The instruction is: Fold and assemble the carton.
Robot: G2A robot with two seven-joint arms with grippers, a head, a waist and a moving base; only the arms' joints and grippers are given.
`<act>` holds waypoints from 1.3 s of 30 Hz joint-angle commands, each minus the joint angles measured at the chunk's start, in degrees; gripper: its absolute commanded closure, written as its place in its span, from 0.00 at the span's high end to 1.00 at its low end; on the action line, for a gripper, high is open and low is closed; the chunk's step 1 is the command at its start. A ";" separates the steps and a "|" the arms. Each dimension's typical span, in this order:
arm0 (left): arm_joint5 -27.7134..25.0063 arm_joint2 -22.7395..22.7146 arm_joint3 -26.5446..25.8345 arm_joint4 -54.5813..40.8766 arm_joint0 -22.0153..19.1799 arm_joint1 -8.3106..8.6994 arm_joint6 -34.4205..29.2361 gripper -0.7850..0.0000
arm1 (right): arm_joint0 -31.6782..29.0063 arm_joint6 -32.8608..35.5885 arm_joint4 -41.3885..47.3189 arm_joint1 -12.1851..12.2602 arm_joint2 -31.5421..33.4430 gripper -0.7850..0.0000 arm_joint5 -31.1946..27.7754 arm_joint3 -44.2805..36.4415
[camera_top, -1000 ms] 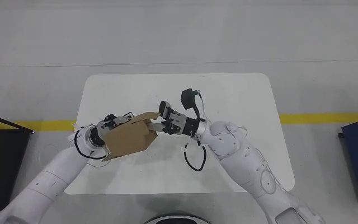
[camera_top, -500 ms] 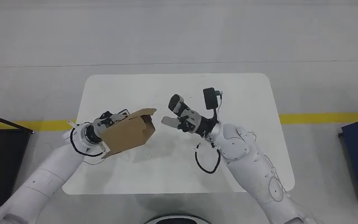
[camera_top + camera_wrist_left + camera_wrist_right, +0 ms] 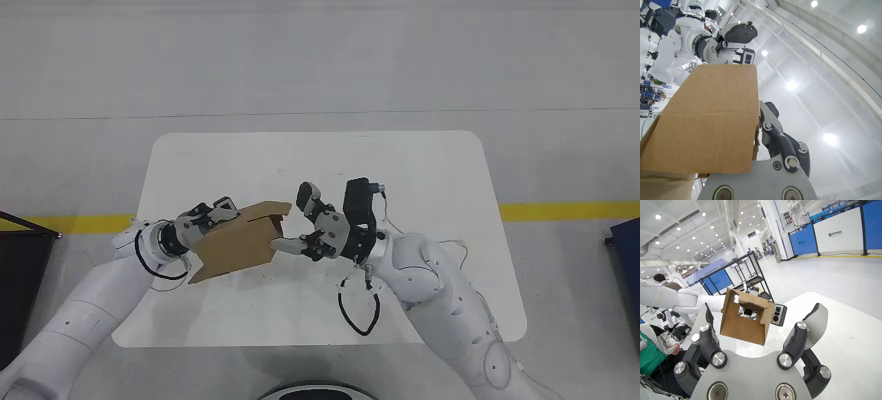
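Your left gripper is clamped on the brown carton; your right gripper stands spread wide just beside its open end, flaps only partly folded in

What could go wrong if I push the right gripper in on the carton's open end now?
1. The carton appears held clear of the table by the left gripper at its far end alone; a push could pivot or slip it.
2. The right gripper is open at the mouth; a finger might catch a flap edge and crush it off the crease.
3. An inner flap looks ragged and could tear.
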 commanded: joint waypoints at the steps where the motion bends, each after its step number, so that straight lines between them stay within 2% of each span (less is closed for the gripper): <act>1: 0.17 -0.43 0.24 0.37 -0.04 -0.15 -0.33 0.00 | 0.12 -0.04 -1.86 -0.13 -0.44 1.00 2.74 -0.05; 9: 0.33 -1.88 -1.07 2.25 0.69 -0.58 -0.99 0.00 | 2.27 1.96 -3.57 -0.75 -2.78 1.00 8.89 1.07; 19: 1.05 -3.47 -1.68 3.76 1.54 -1.08 -0.99 0.00 | 4.40 3.12 -4.39 -1.39 -4.94 1.00 11.71 1.79; 23: 1.47 -4.45 -1.76 3.23 1.91 -1.22 -0.99 0.00 | 4.25 2.26 -2.11 -1.37 -4.20 1.00 9.98 2.18; 30: 2.04 -5.94 -2.76 2.34 3.04 -1.29 -0.99 0.00 | 2.11 -0.42 5.67 -0.68 1.07 1.00 4.59 3.90; 33: 2.05 -6.17 -3.21 2.26 3.38 -1.28 -0.99 0.00 | 2.67 0.04 6.93 -0.63 2.11 1.00 5.64 5.73; 39: 2.05 -6.42 -3.73 2.52 3.75 -1.25 -0.99 0.00 | 4.45 2.20 6.90 -1.04 -0.51 1.00 5.55 6.61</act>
